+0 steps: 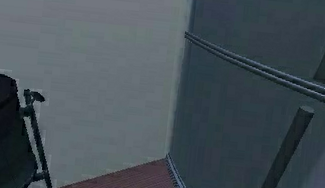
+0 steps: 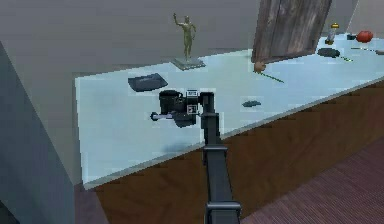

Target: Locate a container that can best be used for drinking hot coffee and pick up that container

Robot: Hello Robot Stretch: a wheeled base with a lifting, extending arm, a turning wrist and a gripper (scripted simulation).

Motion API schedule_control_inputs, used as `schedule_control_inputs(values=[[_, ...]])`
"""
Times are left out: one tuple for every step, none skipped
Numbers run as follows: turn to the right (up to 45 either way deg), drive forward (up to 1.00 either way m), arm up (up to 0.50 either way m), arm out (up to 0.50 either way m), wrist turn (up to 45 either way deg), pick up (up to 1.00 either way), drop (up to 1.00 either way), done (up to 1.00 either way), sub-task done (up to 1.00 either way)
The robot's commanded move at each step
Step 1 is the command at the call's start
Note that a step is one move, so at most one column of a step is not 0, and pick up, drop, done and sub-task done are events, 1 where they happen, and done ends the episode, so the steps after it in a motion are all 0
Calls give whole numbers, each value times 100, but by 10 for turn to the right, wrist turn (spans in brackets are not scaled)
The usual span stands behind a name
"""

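Reaching over the worktop (image 2: 120,135) seems to be our step, with the hand (image 2: 157,116) at a dark lump (image 2: 171,97) that might be the coffee cup, though we can't tell its grip or if it holds anything, so next we'd line up and lift.

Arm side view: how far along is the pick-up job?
Done: the arm reaches out over the pale countertop. In hand: the gripper sits at the countertop's middle; whether it holds anything cannot be told. Left: lifting a drinking container visibly clear.
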Motion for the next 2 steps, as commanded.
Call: schedule_control_inputs(values=[[0,0,10,0,0,0,0,0,0],[0,0,0,0,0,0,0,100,0]])
